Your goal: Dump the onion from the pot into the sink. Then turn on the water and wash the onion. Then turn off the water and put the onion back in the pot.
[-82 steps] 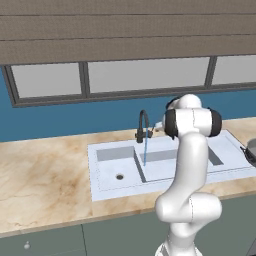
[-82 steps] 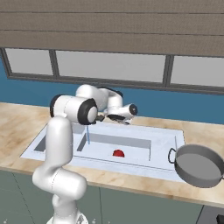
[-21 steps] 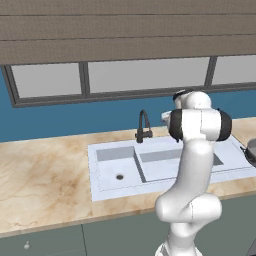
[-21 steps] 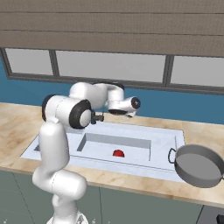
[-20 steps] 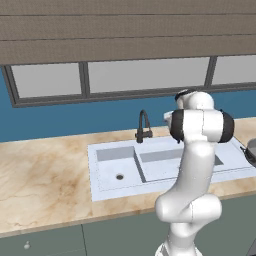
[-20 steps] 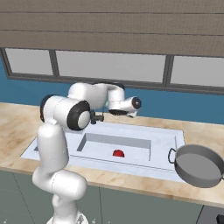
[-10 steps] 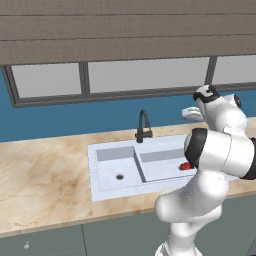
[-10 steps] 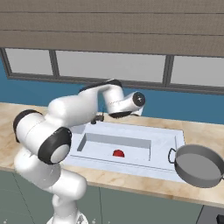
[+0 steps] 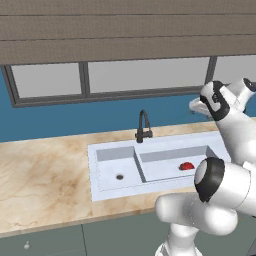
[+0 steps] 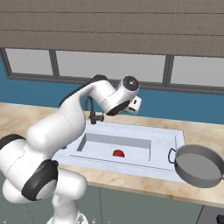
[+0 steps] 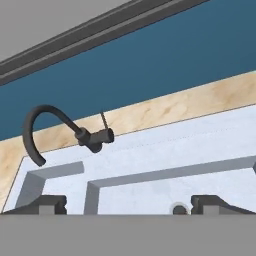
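Now the onion [image 9: 187, 166], a small glossy red dome, sits on the smooth white floor of the sink's [image 9: 110, 187] larger right basin, near the front wall in the right base view [image 10: 117, 153]. That sink is a matte white rectangle with crisp inner walls, two basins and a dark round drain [image 9: 119, 176] in the small left one. Behind it curves the faucet [image 9: 143, 126], a slim dark gooseneck with a stubby side lever, and the hand view catches the same hook-shaped spout [image 11: 45, 129] with no stream falling from it. Around the sink runs the counter [image 9: 45, 175], mottled beige stone with a marbled grain. Off to the right the pot [image 10: 198, 165] rests on it, round grey metal with a pale rim, dark sides and a loop handle facing the sink, well apart from the onion.

Up high, the gripper [image 11: 129, 204] points across the right basin toward the back wall, its two dark fingertips [image 11: 46, 204] standing wide apart with nothing between them.

Compared with a second ago, the arm has moved only slightly, its big joints now folded low in front of the sink, while four seconds ago a thin blue stream ran from the spout; that stream is gone. Onion and pot have kept their places.
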{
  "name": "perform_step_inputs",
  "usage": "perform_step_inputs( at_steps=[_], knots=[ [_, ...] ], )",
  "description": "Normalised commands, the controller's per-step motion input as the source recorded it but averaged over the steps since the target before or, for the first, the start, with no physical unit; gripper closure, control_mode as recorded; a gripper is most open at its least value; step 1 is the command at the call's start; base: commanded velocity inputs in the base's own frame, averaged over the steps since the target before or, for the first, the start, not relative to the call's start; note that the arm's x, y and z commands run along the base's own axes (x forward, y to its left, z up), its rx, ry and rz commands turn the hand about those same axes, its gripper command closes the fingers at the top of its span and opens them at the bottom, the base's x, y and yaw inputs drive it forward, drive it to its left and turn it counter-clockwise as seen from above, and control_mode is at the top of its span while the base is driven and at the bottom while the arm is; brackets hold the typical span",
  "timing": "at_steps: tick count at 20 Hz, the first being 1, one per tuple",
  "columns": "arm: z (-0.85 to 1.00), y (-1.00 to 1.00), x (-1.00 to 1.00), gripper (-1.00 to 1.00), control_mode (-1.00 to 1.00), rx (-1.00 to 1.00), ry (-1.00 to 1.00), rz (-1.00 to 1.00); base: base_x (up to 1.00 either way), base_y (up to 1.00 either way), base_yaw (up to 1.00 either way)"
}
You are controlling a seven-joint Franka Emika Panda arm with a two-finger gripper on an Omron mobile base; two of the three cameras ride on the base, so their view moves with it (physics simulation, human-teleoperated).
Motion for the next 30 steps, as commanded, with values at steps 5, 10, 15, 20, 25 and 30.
perform_step_inputs(
  at_steps=[5,10,15,20,25,30],
  knots=[
    [-0.17,0.0,-0.22,-1.0,-1.0,-0.08,0.23,-0.07,0.0,0.0,0.0],
    [-0.62,0.0,-0.22,-1.0,-1.0,-0.03,0.17,0.0,0.0,0.0,0.0],
    [-0.63,0.0,-0.22,-1.0,-1.0,-0.04,0.13,0.0,0.0,0.0,0.0],
    [-0.39,0.0,-0.06,-1.0,-1.0,-0.12,0.02,0.0,0.0,0.0,0.0],
    [-0.34,0.0,0.0,-1.0,-1.0,-0.13,0.01,0.0,0.0,0.0,0.0],
    [-0.39,0.0,0.0,-1.0,-1.0,-0.06,0.04,0.0,0.0,0.0,0.0]
  ],
)
